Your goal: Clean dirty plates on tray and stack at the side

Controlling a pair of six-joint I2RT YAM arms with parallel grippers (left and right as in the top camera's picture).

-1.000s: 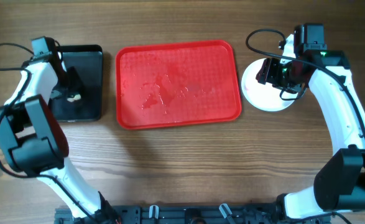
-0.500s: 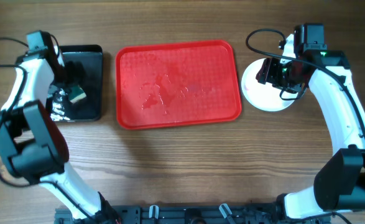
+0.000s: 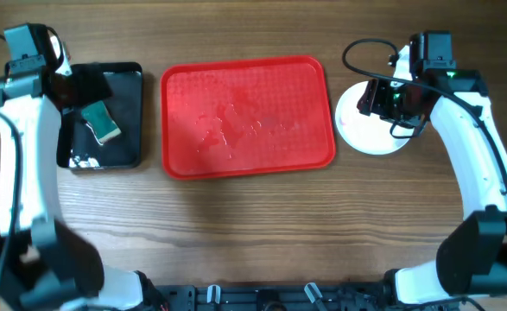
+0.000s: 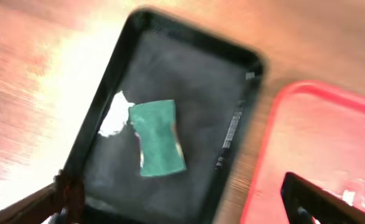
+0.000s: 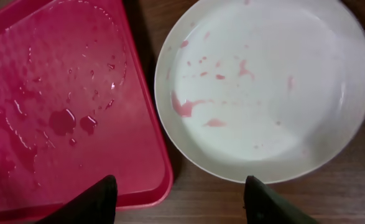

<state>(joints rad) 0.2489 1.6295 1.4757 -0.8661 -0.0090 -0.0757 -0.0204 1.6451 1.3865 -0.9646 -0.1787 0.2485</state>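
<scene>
Plainly, the right jaws stand partly open and empty above the white plate (image 5: 263,124), which sits on the counter (image 5: 331,205) just beside the red tray (image 5: 45,62), at the right of the overhead frame. Pink smears (image 5: 185,106) mark it, so stacking it now would likely trap residue, and a hasty descent could tip its rim. The left jaws, wide and also empty, hover over the black tray (image 4: 194,81) at upper left, where the green sponge (image 4: 158,140) lies. The wet red tray lies between sponge and plate.
</scene>
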